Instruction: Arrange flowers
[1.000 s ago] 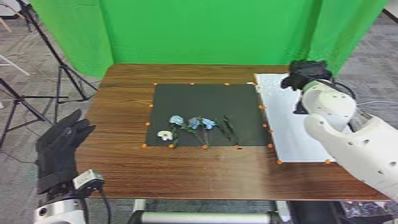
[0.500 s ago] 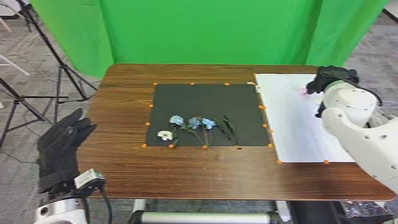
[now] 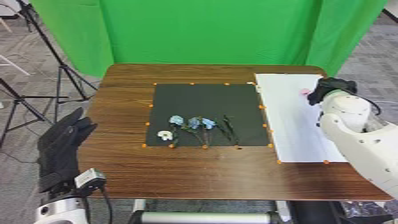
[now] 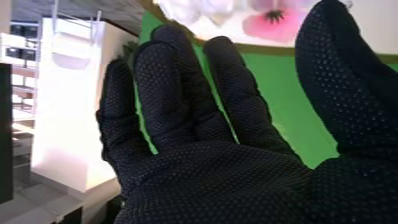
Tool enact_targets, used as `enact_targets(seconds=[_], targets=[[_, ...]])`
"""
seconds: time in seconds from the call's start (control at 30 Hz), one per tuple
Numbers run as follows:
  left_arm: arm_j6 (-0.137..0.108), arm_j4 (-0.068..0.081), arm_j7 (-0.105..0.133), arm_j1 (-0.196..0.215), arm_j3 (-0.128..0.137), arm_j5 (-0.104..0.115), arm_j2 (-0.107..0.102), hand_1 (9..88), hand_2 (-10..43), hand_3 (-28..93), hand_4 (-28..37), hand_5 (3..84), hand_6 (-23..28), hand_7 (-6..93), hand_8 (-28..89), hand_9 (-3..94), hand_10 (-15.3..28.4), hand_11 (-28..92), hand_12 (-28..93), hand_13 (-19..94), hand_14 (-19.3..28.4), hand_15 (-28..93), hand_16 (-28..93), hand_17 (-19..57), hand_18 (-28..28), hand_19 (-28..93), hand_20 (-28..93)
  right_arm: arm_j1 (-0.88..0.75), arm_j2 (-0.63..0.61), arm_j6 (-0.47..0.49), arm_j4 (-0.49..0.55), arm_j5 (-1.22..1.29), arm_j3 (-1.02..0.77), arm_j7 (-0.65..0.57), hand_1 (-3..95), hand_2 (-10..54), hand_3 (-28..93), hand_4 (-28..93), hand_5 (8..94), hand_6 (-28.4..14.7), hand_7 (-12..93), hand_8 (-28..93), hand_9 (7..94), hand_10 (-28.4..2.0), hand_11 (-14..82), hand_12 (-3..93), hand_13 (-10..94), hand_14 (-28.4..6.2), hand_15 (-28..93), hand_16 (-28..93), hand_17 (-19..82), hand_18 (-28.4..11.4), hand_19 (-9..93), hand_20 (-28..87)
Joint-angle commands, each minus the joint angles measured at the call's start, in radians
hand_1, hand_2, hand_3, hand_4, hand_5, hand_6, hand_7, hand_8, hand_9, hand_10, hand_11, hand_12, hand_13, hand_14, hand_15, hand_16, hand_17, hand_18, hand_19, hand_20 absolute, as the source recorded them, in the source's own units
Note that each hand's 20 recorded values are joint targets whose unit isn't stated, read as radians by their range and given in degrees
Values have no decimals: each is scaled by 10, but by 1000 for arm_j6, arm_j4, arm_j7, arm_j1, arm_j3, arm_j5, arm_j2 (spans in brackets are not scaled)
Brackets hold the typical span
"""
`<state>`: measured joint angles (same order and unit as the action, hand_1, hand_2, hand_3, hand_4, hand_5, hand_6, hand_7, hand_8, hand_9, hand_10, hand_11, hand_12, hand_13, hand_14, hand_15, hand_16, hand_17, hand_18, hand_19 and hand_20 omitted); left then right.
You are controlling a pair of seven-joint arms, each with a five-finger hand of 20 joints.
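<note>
Brown wood grain runs along the near side of the table [image 3: 187, 175], where the left hand [image 3: 60, 145] is held out beside the edge, fingers extended and holding nothing. Farther in, a white flower [image 3: 165, 135] lies on the dark mat [image 3: 191, 97], with three blue flowers [image 3: 194, 122] and a leafy green stem [image 3: 229, 131] close beside it. Their stems lie so near one another that a pinch at one could drag its neighbours. Farther off, above the white sheet [image 3: 298, 130], the right hand [image 3: 330, 88] is open and empty, its thumb wide of straight fingers. Just beside it, the pink flower [image 3: 306, 91] lies on the sheet; a low sweep of those fingers could push it askew or crush its petals, and pressing down might drag the sheet. Beyond everything hangs the green backdrop [image 3: 204, 35].
</note>
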<state>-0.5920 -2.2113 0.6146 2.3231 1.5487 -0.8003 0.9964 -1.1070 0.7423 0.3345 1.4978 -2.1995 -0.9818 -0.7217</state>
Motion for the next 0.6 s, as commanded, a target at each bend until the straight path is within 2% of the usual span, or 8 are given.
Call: enact_targets(seconds=[0.03, 0.13, 0.27, 0.47, 0.6], targets=[[-6, -8, 14, 4, -4, 9, -1, 268, 35, 820, -178, 439, 130, 161, -104, 357, 212, 430, 75, 272, 283, 696, -191, -80, 230, 569, 178, 39, 0, 38, -43, -24, 20, -29, 297, -62, 850, -253, 470, -102, 165, -100, 506, -234, 342, 204, 418, -233, 845, 217, 83, -284, 662, 407], [-6, -10, 9, 6, -1, 6, -1, 268, 35, 820, -178, 438, 130, 161, -104, 357, 212, 430, 75, 272, 283, 696, -191, -80, 230, 569, 179, 41, 1, 45, -52, -28, 21, -32, 297, -63, 850, -253, 475, -104, 163, -99, 507, -234, 352, 205, 420, -234, 846, 218, 83, -284, 664, 407], [-8, -9, 14, 7, -4, 9, -2, 268, 35, 821, -178, 438, 130, 161, -104, 358, 211, 430, 76, 272, 283, 696, -191, -80, 231, 569, 178, 38, 0, 38, -60, -29, 26, -41, 301, -65, 849, -255, 488, -104, 164, -99, 514, -230, 360, 203, 426, -232, 846, 217, 83, -284, 665, 405], [-7, -9, 11, 4, -4, 12, -2, 269, 36, 820, -178, 438, 130, 163, -105, 358, 212, 431, 75, 273, 283, 696, -191, -80, 231, 569, 178, 32, 8, 38, -72, -55, 29, -26, 327, -57, 830, -271, 557, -72, 192, -115, 591, -195, 378, 201, 487, -203, 834, 224, 91, -282, 678, 390], [-7, -9, 6, 2, -6, 7, 2, 268, 36, 821, -177, 438, 130, 162, -105, 358, 212, 431, 75, 273, 283, 696, -191, -80, 231, 569, 178, 42, 11, 32, -79, -61, 48, -28, 327, -58, 831, -273, 546, -66, 189, -119, 589, -192, 379, 203, 492, -201, 832, 230, 91, -281, 683, 384]])
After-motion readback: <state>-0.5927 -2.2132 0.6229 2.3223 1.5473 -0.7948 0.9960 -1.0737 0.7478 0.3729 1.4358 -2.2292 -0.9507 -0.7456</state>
